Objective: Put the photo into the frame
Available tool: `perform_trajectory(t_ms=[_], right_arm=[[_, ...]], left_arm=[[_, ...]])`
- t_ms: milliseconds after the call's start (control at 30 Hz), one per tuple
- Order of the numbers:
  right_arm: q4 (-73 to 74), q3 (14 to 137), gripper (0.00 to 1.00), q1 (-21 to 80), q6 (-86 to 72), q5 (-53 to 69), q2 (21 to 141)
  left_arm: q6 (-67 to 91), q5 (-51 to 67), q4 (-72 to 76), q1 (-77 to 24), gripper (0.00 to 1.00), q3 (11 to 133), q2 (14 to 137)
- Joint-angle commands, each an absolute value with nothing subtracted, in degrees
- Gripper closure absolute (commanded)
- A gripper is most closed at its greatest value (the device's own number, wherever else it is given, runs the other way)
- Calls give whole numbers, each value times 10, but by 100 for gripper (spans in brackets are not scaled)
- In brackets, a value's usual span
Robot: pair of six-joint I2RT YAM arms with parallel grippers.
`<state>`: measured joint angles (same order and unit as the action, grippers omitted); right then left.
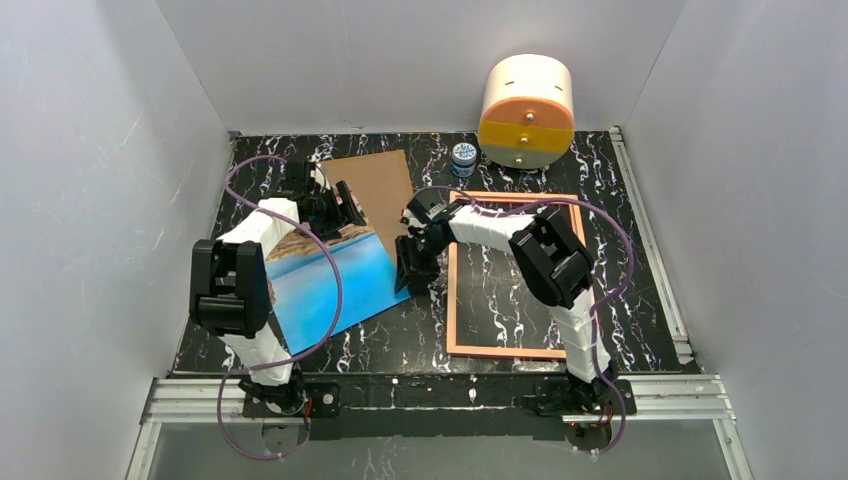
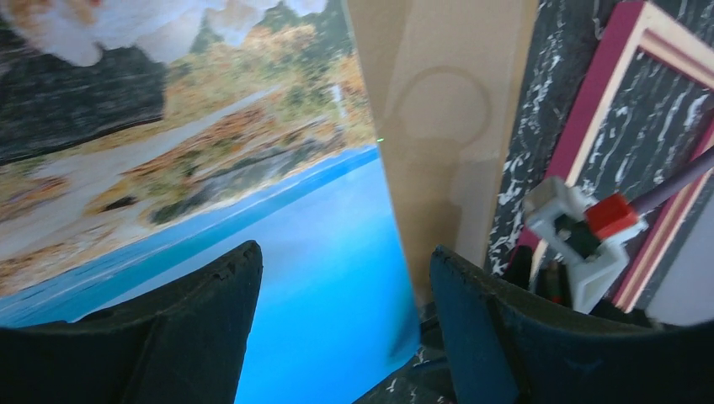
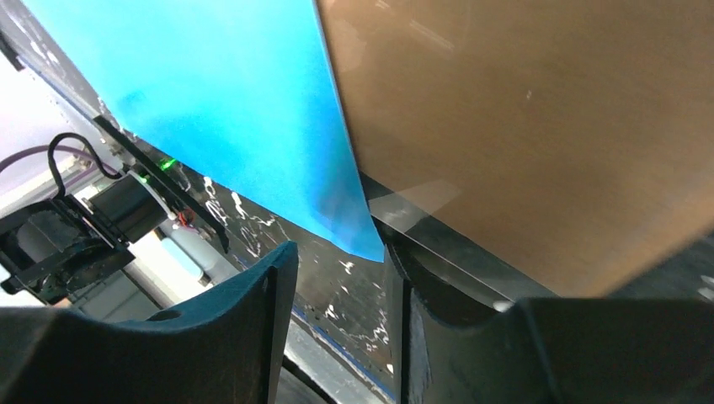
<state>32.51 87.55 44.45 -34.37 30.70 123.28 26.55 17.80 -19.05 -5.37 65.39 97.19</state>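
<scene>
Photo (image 1: 335,285) lies flat, picture up, left of frame (image 1: 500,351). Your right gripper (image 3: 341,252) is nearer: fingers spread, blue corner just at gap, not pinched. Left gripper (image 2: 341,261) spread above photo, holding nothing.

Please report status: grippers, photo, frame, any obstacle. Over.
Left gripper open above the photo. Right gripper open at the photo's right edge, no grip. Photo face up, partly on the brown board, outside the frame. Right arm hangs over the frame.
</scene>
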Motion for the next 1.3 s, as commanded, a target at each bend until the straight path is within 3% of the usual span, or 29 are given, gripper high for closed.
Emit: perform_trajectory(t_ms=[0,133,467,733,1000,1267], right_arm=[[246,887,47,480,-338,321,1246],[234,869,47,494,-338,299,1214],[125,657,43,391,-458,189,1010],[215,732,45,386,-452,183,1090],[240,752,44,386,-460,193,1133],[121,707,44,383,-461,226,1128]], left_arm=[[302,239,-151,-51,29,674,986],[338,288,-93,-52,31,670,1006],[362,333,-3,-80,54,675,1053],[331,256,-22,-92,65,690,1087],[291,212,-87,-93,70,691,1108],[294,194,-129,-94,74,685,1135]])
